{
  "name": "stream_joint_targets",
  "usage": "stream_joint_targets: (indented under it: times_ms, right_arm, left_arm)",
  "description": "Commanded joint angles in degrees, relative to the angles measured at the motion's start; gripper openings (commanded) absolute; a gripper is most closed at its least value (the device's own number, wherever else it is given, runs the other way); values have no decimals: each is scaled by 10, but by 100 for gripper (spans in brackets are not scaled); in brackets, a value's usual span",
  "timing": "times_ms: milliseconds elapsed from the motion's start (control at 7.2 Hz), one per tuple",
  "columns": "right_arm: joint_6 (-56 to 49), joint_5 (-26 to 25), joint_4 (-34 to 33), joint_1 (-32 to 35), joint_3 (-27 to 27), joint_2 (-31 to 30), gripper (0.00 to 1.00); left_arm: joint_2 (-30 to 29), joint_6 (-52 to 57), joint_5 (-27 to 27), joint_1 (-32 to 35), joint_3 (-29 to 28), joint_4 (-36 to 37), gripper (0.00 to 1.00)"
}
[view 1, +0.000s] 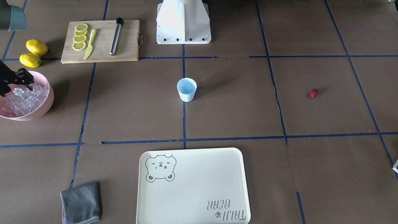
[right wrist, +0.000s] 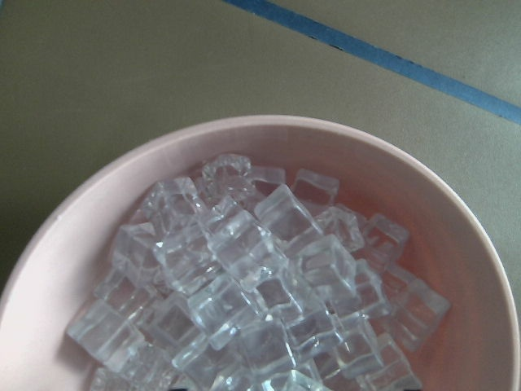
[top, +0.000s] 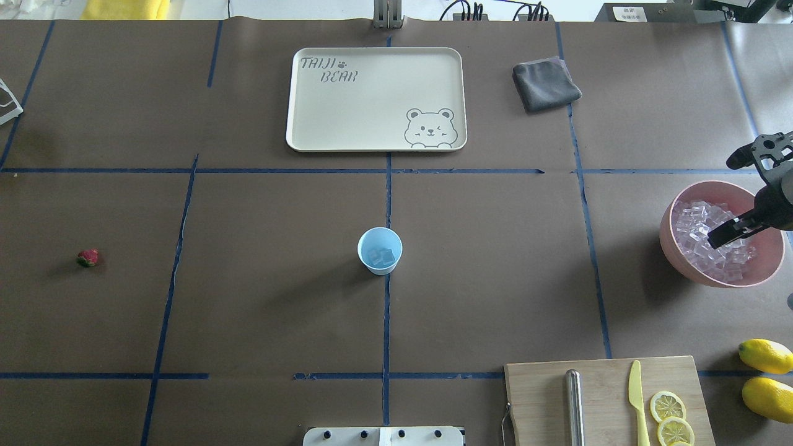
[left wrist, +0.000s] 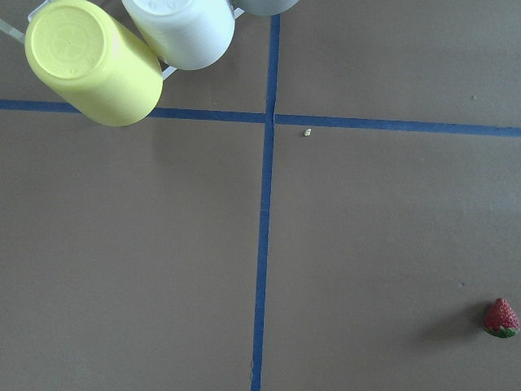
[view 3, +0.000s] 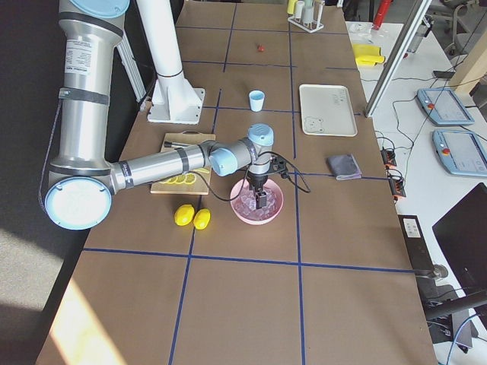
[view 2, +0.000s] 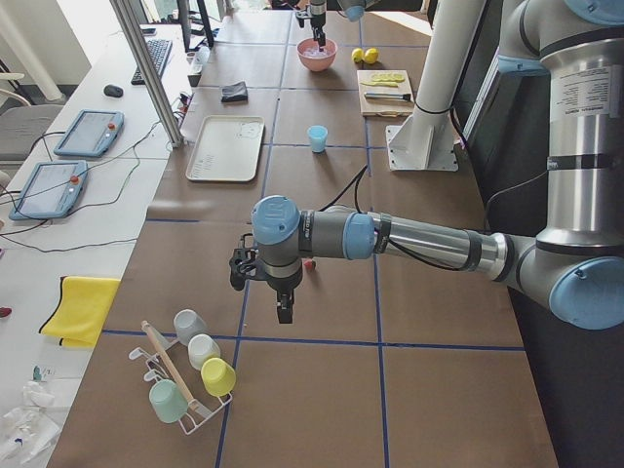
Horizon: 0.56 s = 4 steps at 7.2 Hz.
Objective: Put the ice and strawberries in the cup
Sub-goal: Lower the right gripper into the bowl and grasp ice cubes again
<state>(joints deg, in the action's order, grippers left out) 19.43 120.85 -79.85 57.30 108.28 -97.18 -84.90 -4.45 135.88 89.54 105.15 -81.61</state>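
Observation:
The pale blue cup (top: 380, 250) stands upright at the table's middle with two clear ice cubes (top: 379, 256) inside. The pink bowl (top: 671, 238) at the overhead view's right holds several ice cubes (top: 699, 230). They fill the right wrist view (right wrist: 252, 277). My right gripper (top: 722, 203) hangs over the bowl, open and empty. The red strawberry (top: 88, 257) lies alone at the far left, and shows low right in the left wrist view (left wrist: 501, 318). My left gripper (view 2: 283, 312) hovers near it, seen only in the exterior left view, so I cannot tell whether it is open or closed.
A wooden cutting board (top: 607, 378) holds lemon slices (top: 668, 406), a yellow knife (top: 638, 396) and a metal muddler (top: 575, 406). Two lemons (top: 766, 355) lie beside it. A cream tray (top: 310, 124) and a grey cloth (top: 545, 83) sit at the far side. A rack of cups (left wrist: 94, 61) stands past the strawberry.

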Motion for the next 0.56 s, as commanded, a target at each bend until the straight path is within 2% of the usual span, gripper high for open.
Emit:
stream_joint_targets:
  times_ms: [0, 278, 417]
  right_arm:
    - [0, 0, -1, 0, -3, -3, 77]
    - [-1, 1, -1, 0, -8, 1, 65]
    - [-1, 1, 0, 0, -10, 1, 63]
  left_arm:
    - [0, -2, 0, 0, 2, 0, 100]
    - [0, -2, -1, -1, 5, 0, 100]
    - [1, -2, -1, 0, 5, 1, 100]
